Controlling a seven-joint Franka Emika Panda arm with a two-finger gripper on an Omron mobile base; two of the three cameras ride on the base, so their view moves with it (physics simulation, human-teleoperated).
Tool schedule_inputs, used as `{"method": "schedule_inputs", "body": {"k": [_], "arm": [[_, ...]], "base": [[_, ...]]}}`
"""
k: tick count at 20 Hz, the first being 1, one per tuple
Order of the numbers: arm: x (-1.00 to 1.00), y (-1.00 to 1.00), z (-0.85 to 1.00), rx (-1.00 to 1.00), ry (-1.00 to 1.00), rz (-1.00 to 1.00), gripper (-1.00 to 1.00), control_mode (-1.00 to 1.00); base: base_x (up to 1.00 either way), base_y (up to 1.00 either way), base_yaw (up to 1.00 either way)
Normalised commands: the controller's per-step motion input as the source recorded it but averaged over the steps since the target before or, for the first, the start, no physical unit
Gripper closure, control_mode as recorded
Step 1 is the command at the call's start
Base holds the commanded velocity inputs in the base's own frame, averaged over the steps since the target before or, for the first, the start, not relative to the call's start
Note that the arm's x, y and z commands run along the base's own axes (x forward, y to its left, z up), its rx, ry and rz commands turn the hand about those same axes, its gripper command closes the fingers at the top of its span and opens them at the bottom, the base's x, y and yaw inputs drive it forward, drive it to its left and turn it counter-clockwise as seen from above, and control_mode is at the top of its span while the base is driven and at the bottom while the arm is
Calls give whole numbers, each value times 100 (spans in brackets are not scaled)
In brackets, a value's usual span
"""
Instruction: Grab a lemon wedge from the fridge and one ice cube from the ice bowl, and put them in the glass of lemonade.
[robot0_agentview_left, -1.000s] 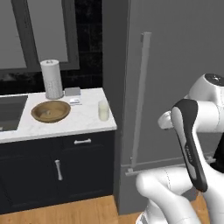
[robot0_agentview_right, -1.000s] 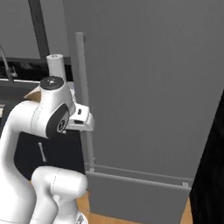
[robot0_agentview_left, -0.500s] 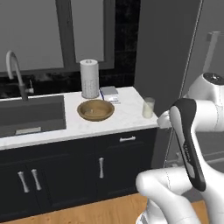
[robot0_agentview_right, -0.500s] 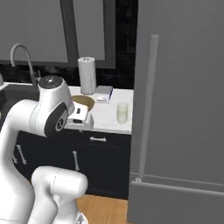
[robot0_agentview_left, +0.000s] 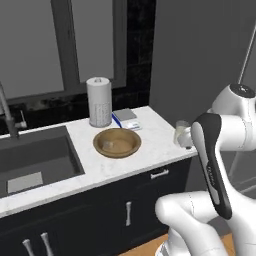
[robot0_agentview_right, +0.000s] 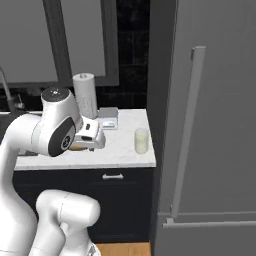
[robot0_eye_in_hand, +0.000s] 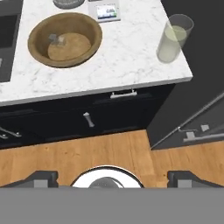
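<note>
As the base swings left across the last second, bringing the white marble bench (robot0_agentview_left: 150, 150) centre frame and pushing the tall grey fridge (robot0_agentview_right: 210, 125), door shut, to the right. Jaws (robot0_eye_in_hand: 112, 177) wide and empty. Round brown wooden ice bowl (robot0_eye_in_hand: 64, 39) upper left in the hand view, pale cubes (robot0_eye_in_hand: 57, 40) inside; clear tumbler of creamy lemonade (robot0_eye_in_hand: 173, 38) upper right. Looks like ice first.

Wooden bowl (robot0_eye_in_hand: 64, 38), matt; clear glass (robot0_eye_in_hand: 173, 38); veined white marble counter (robot0_eye_in_hand: 127, 57); paper roll (robot0_agentview_left: 99, 101); smooth grey fridge (robot0_agentview_right: 220, 125); plank floor (robot0_eye_in_hand: 109, 153).
</note>
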Motion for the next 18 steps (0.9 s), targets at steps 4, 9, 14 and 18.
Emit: {"method": "schedule_inputs", "body": {"k": [4, 9, 14, 18], "arm": [[0, 0, 0, 0, 0, 0, -100, 100], [0, 0, 0, 0, 0, 0, -100, 100], [0, 0, 0, 0, 0, 0, -100, 100], [28, 70, -24, -2, -2, -15, -100, -100]], "base": [[72, 47, -36], [67, 44, -32], [55, 57, -26], [0, 0, 0]]}}
